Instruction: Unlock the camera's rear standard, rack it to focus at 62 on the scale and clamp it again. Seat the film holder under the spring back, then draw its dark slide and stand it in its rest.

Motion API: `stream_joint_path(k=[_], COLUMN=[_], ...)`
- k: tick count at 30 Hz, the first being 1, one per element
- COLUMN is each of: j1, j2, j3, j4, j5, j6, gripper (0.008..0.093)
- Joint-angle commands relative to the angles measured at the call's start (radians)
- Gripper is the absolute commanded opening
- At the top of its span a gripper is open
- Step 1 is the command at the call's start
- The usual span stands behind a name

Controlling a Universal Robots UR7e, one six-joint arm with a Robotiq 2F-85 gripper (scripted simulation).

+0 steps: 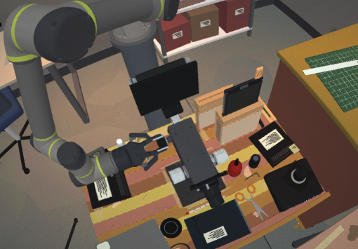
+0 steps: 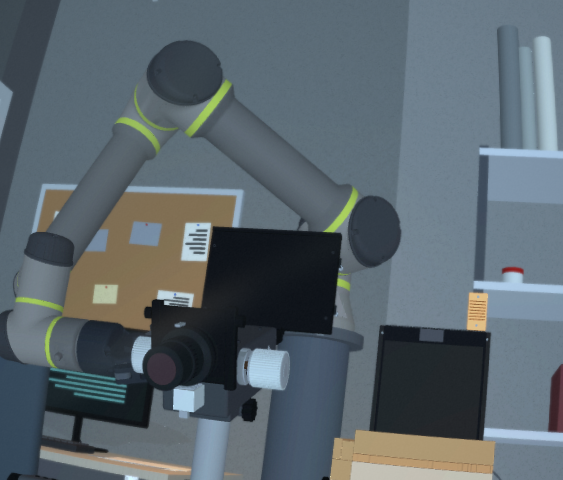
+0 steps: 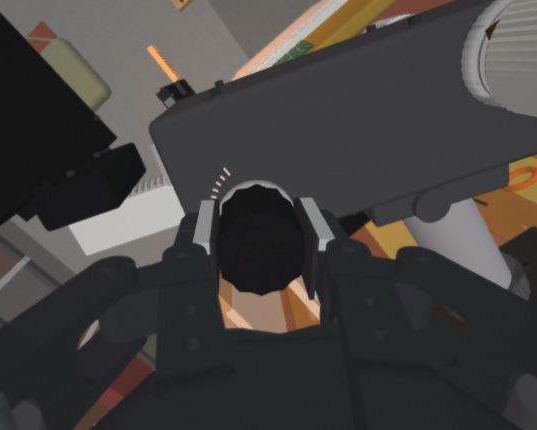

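In the middle of the striped bench the view camera sits on its grey rail, lens toward the front and black rear standard raised at the back. White ribbed focus knobs stick out from the rail's two sides. On the rail's left flank I grip a black fluted lock knob in my gripper, beside small white tick marks. The black film holder stands upright in a wooden rack to the right, its tan-tabbed dark slide sticking up.
A high wooden desk with a green cutting mat walls off the right side. On the bench lie a black box, labelled cases, scissors, a red bulb blower and a tape roll.
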Motion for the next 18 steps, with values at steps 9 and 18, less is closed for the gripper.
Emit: stream_joint_path(k=[9, 18], j1=[0.000, 0.000], j2=[-0.001, -0.001], j3=[0.000, 0.000], j4=[0.000, 0.000], j5=[0.000, 0.000], j6=[0.000, 0.000], gripper=[0.0530, 0.0680])
